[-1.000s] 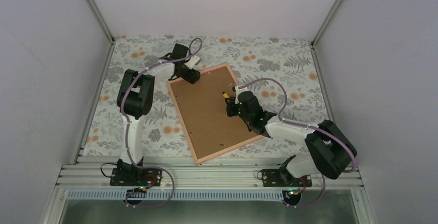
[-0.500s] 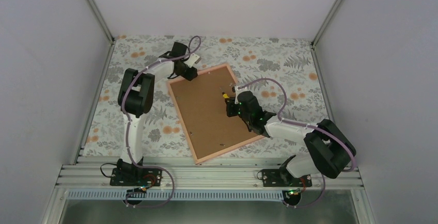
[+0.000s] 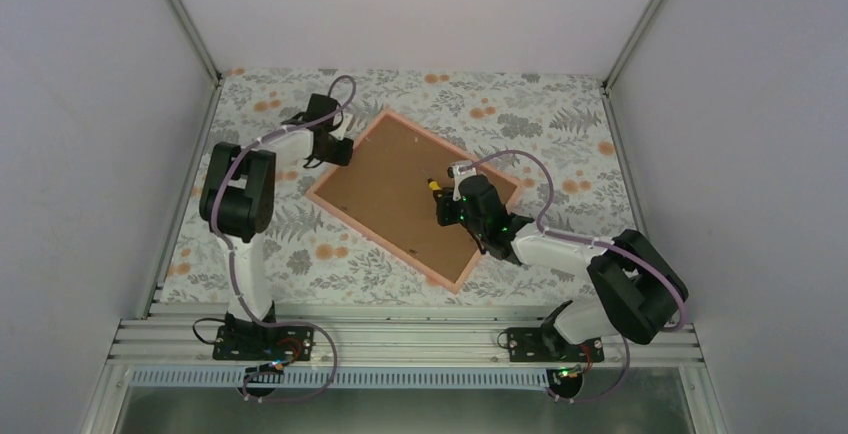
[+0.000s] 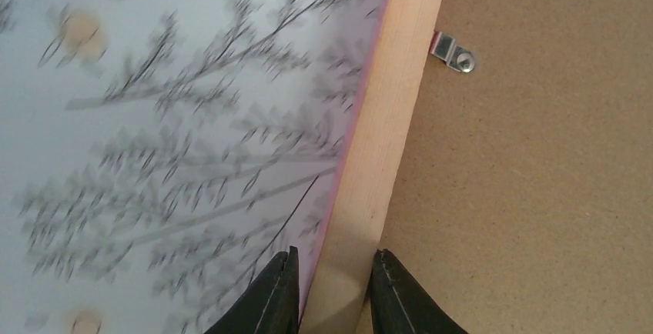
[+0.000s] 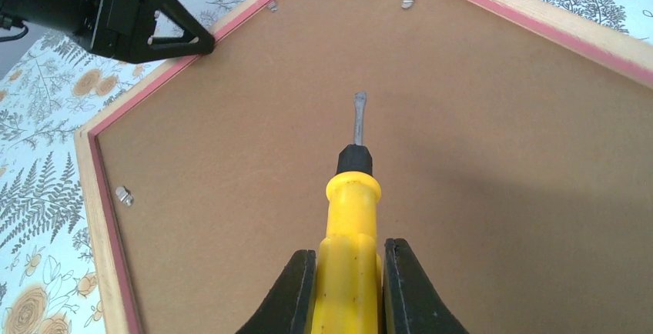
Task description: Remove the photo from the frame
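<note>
Floral cloth (image 3: 290,239) around the frame (image 3: 377,242) — left fingers (image 4: 273,299) astride its edge, right fingers (image 5: 293,295) on a screwdriver (image 5: 352,226)

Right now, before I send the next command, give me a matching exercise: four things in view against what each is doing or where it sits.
Things:
1. left hand
2. right hand
3. metal clip
4. backing panel

States:
A. faces up inside the frame
B. grips the yellow screwdriver
C. straddles the frame's edge
D. sits at the panel's edge, beside the frame rail

Pairs: 1-C, 2-B, 3-D, 4-A
</note>
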Controlling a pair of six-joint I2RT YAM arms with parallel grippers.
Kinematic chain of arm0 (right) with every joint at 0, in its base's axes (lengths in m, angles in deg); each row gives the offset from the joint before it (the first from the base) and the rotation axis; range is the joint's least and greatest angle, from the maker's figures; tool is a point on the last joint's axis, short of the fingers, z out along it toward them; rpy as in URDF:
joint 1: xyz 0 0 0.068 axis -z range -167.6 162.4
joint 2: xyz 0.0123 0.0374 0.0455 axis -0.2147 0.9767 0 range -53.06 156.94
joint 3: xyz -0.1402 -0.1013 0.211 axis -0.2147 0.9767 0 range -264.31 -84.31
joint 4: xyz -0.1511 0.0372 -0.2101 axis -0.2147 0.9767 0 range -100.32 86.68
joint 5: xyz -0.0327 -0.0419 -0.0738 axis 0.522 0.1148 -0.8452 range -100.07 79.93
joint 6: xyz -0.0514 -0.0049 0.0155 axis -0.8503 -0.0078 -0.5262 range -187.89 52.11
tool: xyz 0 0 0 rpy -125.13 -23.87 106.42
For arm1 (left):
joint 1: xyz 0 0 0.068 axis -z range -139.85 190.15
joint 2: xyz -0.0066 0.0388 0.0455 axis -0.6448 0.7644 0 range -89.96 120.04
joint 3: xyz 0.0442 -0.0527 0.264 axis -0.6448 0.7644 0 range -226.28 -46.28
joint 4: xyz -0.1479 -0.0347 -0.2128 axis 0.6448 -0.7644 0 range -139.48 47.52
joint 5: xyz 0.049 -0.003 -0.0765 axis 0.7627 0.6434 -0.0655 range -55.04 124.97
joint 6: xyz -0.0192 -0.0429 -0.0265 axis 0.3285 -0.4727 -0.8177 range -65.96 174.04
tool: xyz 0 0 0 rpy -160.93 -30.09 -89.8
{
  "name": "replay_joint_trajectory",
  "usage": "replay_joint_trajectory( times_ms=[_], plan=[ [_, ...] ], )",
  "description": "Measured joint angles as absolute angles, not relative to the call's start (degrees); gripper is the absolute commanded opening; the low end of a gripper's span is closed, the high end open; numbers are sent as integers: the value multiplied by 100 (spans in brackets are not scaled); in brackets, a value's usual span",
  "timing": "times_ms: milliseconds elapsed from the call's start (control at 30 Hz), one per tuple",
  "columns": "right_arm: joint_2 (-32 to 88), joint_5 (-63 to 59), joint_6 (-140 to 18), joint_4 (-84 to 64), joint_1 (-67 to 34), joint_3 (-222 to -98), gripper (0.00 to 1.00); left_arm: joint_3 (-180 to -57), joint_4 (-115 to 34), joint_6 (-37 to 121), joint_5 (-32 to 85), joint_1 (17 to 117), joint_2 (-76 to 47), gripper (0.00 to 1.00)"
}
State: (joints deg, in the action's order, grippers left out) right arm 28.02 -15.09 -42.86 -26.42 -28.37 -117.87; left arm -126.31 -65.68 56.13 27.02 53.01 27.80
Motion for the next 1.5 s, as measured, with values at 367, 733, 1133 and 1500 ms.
replay_joint_trajectory(
  times_ms=[367,733,1133,1500],
  plan=[
    [2929,-1240,-4430,-2607,-2934,-12019,4,-10559,-6155,3805,3279,5286,1263,24],
    [3550,-753,-4699,-2592,-3602,-12618,4,-8736,-5434,2433,3185,5384,-164,23],
    [4638,-327,-4865,-2568,-3782,-13518,4,-8317,-5025,1847,3019,6095,-398,23],
    [4933,-650,-4839,-2441,-3784,-13746,4,-8249,-4920,1897,3021,6173,-403,23]
  ],
)
